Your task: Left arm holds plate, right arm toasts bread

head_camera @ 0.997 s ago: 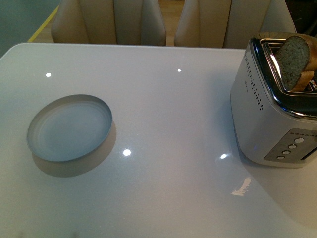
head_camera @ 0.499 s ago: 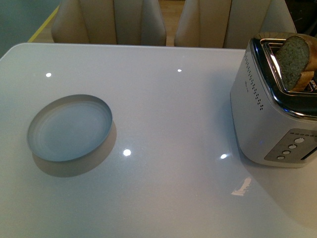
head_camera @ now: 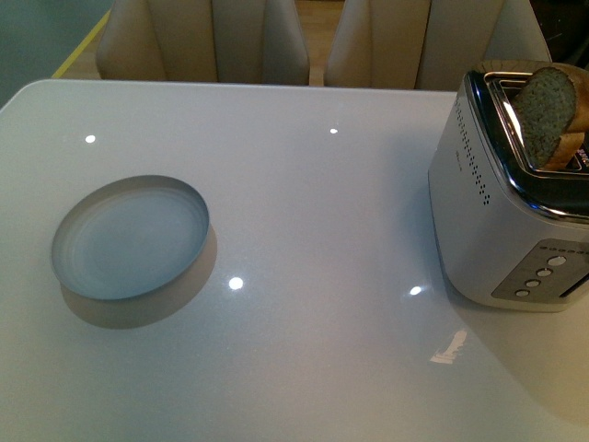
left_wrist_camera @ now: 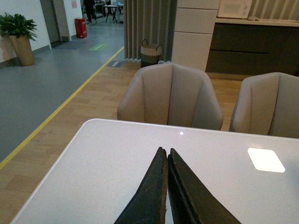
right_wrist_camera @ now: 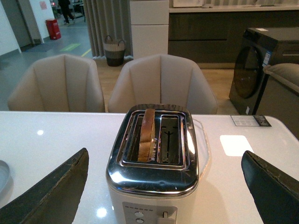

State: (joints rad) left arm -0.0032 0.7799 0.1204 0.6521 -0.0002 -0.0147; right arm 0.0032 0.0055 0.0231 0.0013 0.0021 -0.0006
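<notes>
The pale blue-grey plate [head_camera: 131, 237] lies empty on the white table at the left; its edge also shows in the right wrist view [right_wrist_camera: 3, 173]. The bread [head_camera: 549, 109] stands upright in a slot of the silver toaster [head_camera: 506, 230] at the right, sticking out of the top. In the right wrist view the bread [right_wrist_camera: 148, 132] sits in one slot; the other slot is empty. My right gripper [right_wrist_camera: 166, 179] is wide open, higher than the toaster [right_wrist_camera: 156, 186] and short of it. My left gripper [left_wrist_camera: 167, 151] is shut and empty above the table. Neither arm shows in the front view.
Beige chairs [head_camera: 202, 41] stand along the table's far edge. The toaster's front has round buttons [head_camera: 541, 273] and a lever [right_wrist_camera: 164, 216]. A flat card [right_wrist_camera: 250, 121] lies on the table behind the toaster.
</notes>
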